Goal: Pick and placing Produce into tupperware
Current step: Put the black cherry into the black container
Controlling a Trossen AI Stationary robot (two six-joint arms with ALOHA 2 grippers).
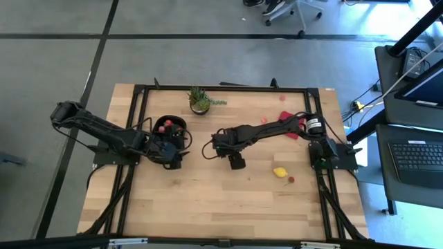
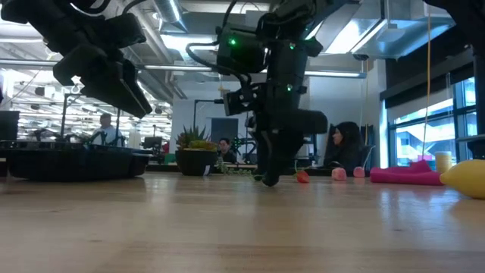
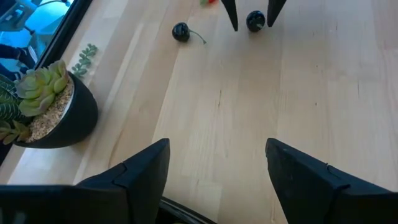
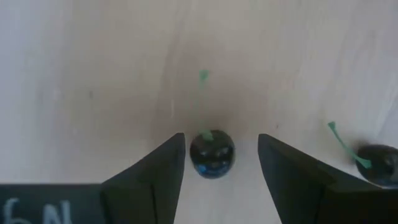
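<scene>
While the left gripper [image 3: 217,171] hangs wide open over the shallow black plastic tupperware [image 1: 168,131], the right gripper [image 4: 221,162], jaws parted and empty, straddles a small dark round toy berry [image 4: 212,153] on the wooden table [image 1: 208,200], apparently poised to pinch it.

Two dark berries lie on the tabletop, one [image 4: 212,154] between the right tool's tips and a second [image 4: 378,163] just beside it. One yellow lemon [image 1: 279,172] sits nearer on the right, with one small red piece [image 1: 291,180] beside it. One black container [image 1: 168,127] holds several red pieces, too small to count. One potted plant [image 1: 200,101] stands at the far edge.
</scene>
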